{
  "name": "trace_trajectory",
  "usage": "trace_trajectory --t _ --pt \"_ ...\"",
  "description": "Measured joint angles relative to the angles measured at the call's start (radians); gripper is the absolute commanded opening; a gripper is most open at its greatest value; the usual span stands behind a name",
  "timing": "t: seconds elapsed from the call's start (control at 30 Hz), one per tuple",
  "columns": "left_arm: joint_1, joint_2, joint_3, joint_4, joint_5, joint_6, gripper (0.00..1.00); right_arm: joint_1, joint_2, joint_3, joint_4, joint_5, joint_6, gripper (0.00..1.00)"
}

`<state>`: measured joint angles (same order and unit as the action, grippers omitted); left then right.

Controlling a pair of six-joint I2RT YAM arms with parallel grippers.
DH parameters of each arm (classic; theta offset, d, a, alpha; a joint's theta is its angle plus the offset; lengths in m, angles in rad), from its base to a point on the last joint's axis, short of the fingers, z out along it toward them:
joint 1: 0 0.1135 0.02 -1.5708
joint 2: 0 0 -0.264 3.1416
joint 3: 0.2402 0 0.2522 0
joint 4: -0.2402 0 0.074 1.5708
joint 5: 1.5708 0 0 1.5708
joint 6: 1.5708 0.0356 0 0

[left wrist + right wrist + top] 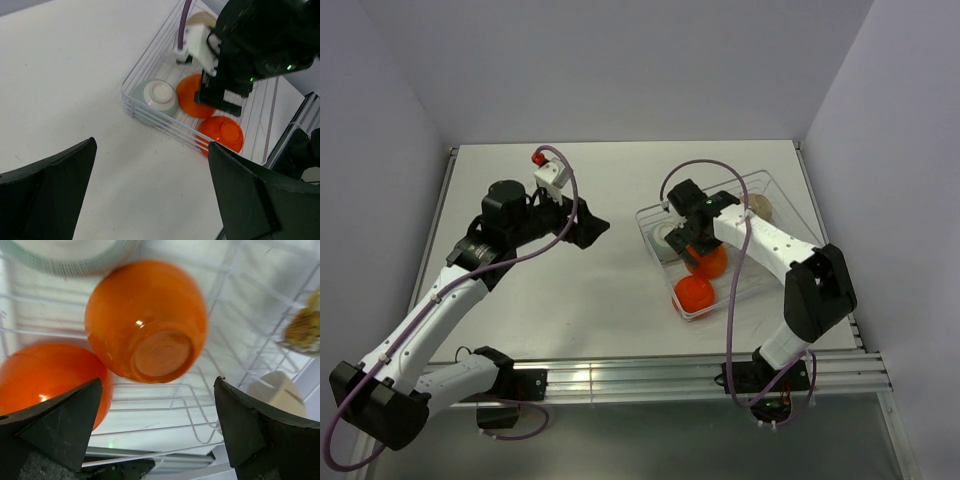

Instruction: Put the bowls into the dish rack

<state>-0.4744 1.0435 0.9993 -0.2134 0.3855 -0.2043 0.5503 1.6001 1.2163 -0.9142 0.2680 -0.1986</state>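
Right pincer (158,405): fingers spread wide, nothing gripped, hanging over the dish rack (782,196). Right under it, between the finger span but not touched, sits an orange bowl (145,320), upside down with its base ring up and a bit tilted. A second orange bowl (45,377) is just beside it, toward the rack's near end, also upside down. The mint green bowl (157,100) is inverted in the rack's left corner, next to the first orange one. The cream bowl (760,208) is at the far end of the rack, partly hidden by the arm. All the bowls are inside the rack, on its ribbed base.

Left pincer (152,170): also wide and empty, held above the bare bench (610,300), left of the rack and well apart from it, facing toward it.
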Motion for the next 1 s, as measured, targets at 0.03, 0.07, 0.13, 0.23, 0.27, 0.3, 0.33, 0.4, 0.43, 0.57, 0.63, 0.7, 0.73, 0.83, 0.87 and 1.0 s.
trace_trajectory --t 0.03,0.07,0.13,0.23,0.27,0.3,0.33,0.4,0.43,0.57,0.63,0.7,0.73,0.83,0.87,1.0 --pt "0.002 0.003 0.007 -0.017 0.001 -0.001 0.99 -0.007 -0.01 0.024 -0.001 -0.008 0.0 1.0" --pt "0.006 0.013 0.025 -0.044 0.002 -0.002 1.0 -0.016 -0.023 0.046 -0.001 -0.018 -0.003 1.0" --pt "0.023 0.048 0.076 -0.099 0.014 -0.004 0.99 -0.04 -0.055 0.089 -0.006 -0.037 -0.005 1.0" --pt "0.069 0.148 0.204 -0.203 0.038 -0.016 0.99 -0.103 -0.106 0.165 -0.022 -0.104 -0.013 1.0" --pt "0.089 0.195 0.259 -0.254 0.043 -0.019 1.0 -0.134 -0.122 0.194 -0.029 -0.14 -0.017 1.0" --pt "0.109 0.234 0.302 -0.288 0.047 -0.019 1.0 -0.165 -0.139 0.22 -0.032 -0.166 -0.019 1.0" --pt "0.126 0.267 0.335 -0.314 0.048 -0.019 1.0 -0.196 -0.151 0.244 -0.039 -0.199 -0.02 1.0" --pt "0.16 0.307 0.362 -0.353 0.057 -0.019 0.99 -0.273 -0.181 0.292 -0.048 -0.286 -0.019 1.0" --pt "0.178 0.314 0.362 -0.371 0.066 -0.019 0.99 -0.311 -0.198 0.31 -0.049 -0.328 -0.019 1.0" --pt "0.261 0.338 0.396 -0.461 0.115 0.013 1.0 -0.473 -0.266 0.319 -0.056 -0.486 -0.01 1.0" --pt "0.298 0.368 0.453 -0.495 0.117 0.043 0.99 -0.553 -0.295 0.29 -0.057 -0.553 -0.008 1.0" --pt "0.335 0.402 0.499 -0.509 0.115 0.074 0.99 -0.623 -0.318 0.243 -0.056 -0.614 -0.008 1.0" --pt "0.353 0.416 0.507 -0.51 0.114 0.088 0.99 -0.663 -0.324 0.216 -0.059 -0.644 -0.008 1.0" --pt "0.409 0.436 0.486 -0.51 0.111 0.115 0.99 -0.757 -0.328 0.126 -0.048 -0.707 -0.004 1.0" --pt "0.426 0.434 0.459 -0.508 0.107 0.119 0.99 -0.773 -0.328 0.1 -0.045 -0.716 -0.002 1.0" --pt "0.462 0.4 0.331 -0.508 0.059 0.142 1.0 -0.786 -0.328 0.045 -0.043 -0.769 0.005 1.0"
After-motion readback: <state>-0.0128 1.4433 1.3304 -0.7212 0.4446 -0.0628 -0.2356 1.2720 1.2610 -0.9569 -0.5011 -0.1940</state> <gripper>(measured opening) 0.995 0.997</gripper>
